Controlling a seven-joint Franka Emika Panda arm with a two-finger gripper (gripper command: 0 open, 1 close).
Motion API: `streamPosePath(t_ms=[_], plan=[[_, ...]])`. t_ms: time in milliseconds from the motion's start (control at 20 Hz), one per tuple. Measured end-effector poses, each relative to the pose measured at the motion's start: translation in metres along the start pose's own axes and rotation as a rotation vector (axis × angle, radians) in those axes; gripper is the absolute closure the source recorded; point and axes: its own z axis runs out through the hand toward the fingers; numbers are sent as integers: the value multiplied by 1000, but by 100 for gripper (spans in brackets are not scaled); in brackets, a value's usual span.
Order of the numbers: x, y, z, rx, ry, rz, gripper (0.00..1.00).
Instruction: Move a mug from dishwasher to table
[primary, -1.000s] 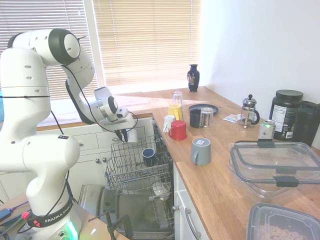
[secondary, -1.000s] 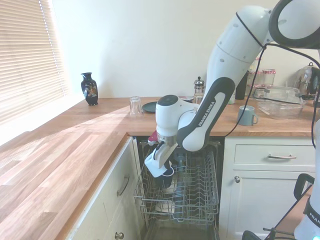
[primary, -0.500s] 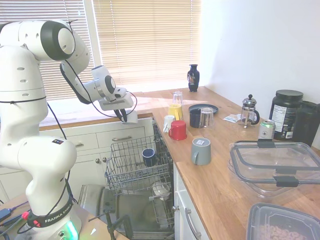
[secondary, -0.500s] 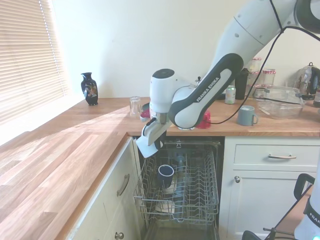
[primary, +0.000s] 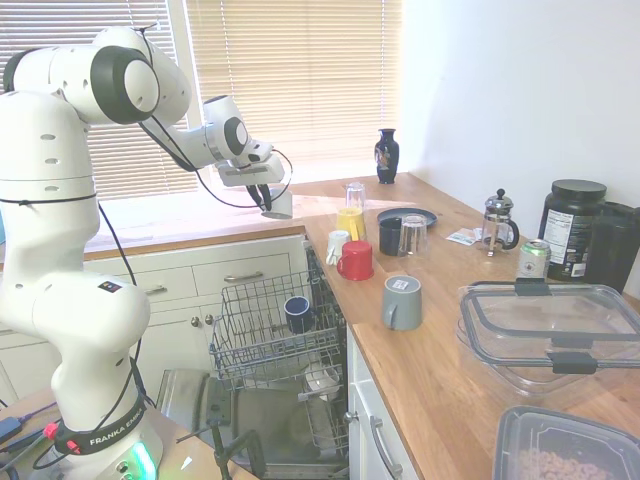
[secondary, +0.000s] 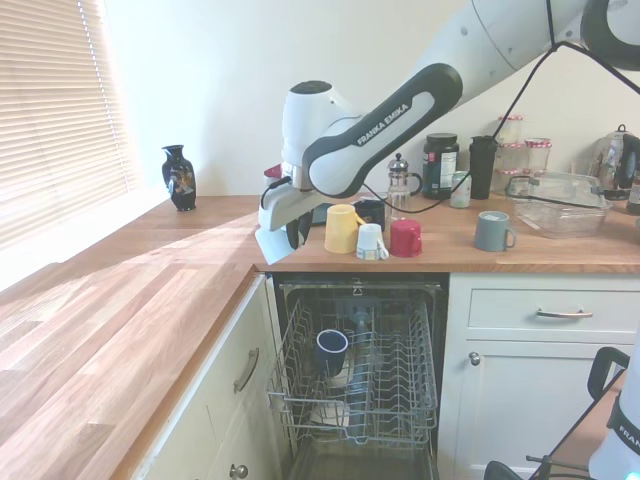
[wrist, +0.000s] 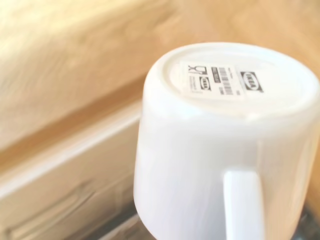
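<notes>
We are carrying the white mug (primary: 279, 203) gripped in our tool (primary: 268, 197), base tilted outward, hanging just over the worktop (secondary: 150, 300) edge above the dishwasher (secondary: 355, 380), so setting down is lying slightly inward.

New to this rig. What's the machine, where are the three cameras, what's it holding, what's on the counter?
It is a white robot arm with a two-finger gripper. Two pictures come from room cameras on opposite sides of the arm; the third comes from a camera on its wrist. The gripper holds a white mug, above the wooden counter's edge near the corner. The wrist view shows that mug's base with a barcode label. Below stands the open dishwasher, with a navy mug in its rack. On the counter: red mug, yellow mug, grey mug, vase, French press.
</notes>
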Motion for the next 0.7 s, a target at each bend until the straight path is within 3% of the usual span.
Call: streamPosePath(t_ms=[700], plan=[[88, 46, 64, -15, -28, 59, 100]])
